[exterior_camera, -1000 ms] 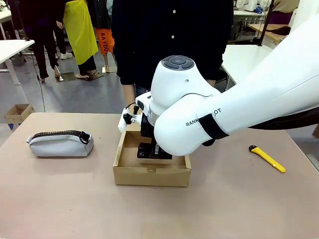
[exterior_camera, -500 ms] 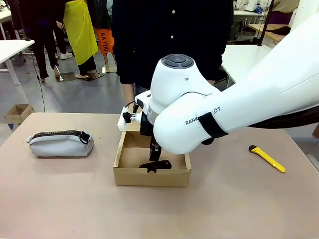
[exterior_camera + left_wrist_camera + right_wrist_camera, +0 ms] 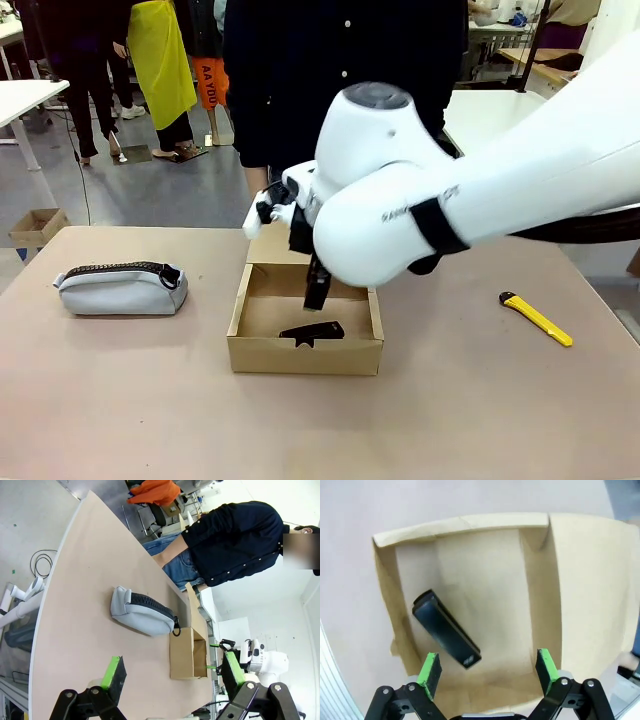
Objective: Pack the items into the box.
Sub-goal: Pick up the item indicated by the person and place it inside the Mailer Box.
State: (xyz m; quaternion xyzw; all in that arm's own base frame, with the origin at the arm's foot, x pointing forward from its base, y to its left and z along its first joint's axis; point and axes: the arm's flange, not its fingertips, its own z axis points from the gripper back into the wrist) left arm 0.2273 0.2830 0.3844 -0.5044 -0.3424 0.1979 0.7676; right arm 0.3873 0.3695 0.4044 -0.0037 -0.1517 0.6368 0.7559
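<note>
Right claw (image 3: pixel 488 663) higher over open box (image 3: pixel 300 356)

Left gripper (image 3: pixel 173 667) and right gripper (image 3: pixel 487 666) gape wide.

The one print that can be read is a run of dark capitals, roughly "AAYOU", set vertically on an orange cloth (image 3: pixel 210 85) hanging far behind the worktop, at about eleven o'clock from the box (image 3: pixel 305 357) in the front view. Dark lettering on the white shell of the right arm (image 3: pixel 400 215) is smeared and cannot be made out.
</note>
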